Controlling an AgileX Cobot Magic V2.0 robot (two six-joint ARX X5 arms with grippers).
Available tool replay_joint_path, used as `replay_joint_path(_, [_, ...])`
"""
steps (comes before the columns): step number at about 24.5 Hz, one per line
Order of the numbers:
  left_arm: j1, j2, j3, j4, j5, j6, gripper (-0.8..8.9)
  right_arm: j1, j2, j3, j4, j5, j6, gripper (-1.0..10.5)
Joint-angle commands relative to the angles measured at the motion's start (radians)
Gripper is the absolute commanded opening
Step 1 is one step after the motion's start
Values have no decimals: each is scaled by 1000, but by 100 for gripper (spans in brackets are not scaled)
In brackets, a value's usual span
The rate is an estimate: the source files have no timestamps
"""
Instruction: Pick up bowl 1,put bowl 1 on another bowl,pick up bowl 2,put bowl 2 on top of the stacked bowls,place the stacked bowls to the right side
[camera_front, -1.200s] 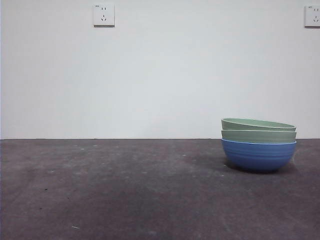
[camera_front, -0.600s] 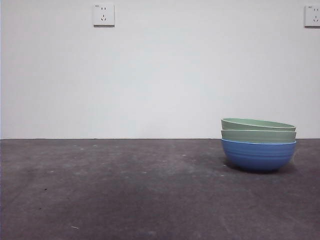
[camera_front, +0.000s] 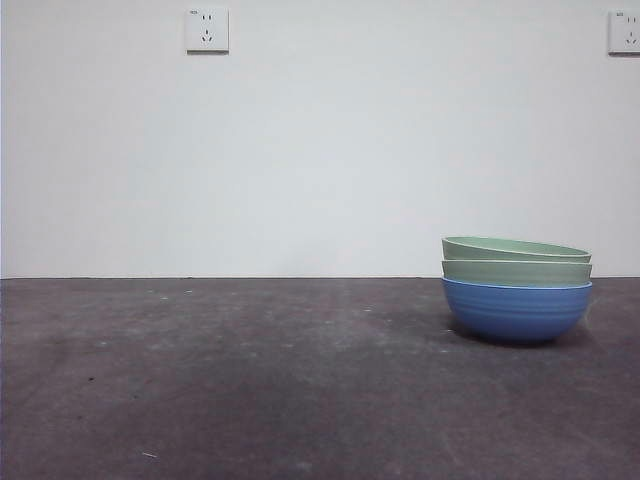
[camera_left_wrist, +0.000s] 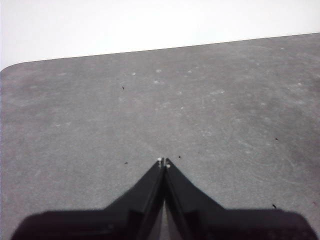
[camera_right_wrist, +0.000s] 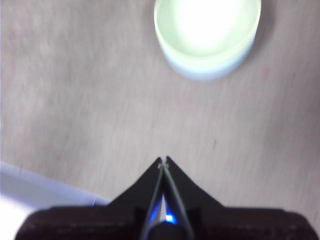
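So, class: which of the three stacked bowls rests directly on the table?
The blue bowl: it sits at the bottom of the stack, touching the table, while both pale green bowls nest above it.

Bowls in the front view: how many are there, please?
3, all in one stack on the table's right side: the blue bowl at the bottom, a pale green bowl nested in it, another pale green bowl on top.

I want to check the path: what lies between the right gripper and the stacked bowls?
Only bare table, in the right wrist view, separates the right gripper from the stacked bowls.
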Motion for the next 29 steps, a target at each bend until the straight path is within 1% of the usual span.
replay_joint_path(1, [4, -3, -13, -2, 6, -10, -3, -17, -79, -45, 159, -8, -6, 3])
replay_joint_path(4, [4, -3, -13, -2, 6, -10, -3, -18, -225, -211, 386, -6, 16, 3])
replay_joint_path(9, [3, -3, -13, -2, 6, -10, -3, -43, -497, -651, 781, -1, 16, 3])
replay_joint_path(11, [3, -3, -13, -2, 6, -10, -3, -43, -584, -800, 885, 0, 24, 3])
replay_joint_path(13, [3, -3, -13, -2, 6, -10, -3, -43, -635, -879, 920, 3, 31, 3])
replay_joint_path(18, [3, -3, -13, -2, 6, -10, -3, -43, -735, -993, 921, 27, 42, 3])
replay_joint_path(24, [3, -3, -13, -2, 6, -10, -3, -43, -822, -1056, 921, 27, 49, 3])
replay_joint_path(29, [3, -3, -13, -2, 6, -10, -3, -43, -870, -1077, 882, 28, 58, 3])
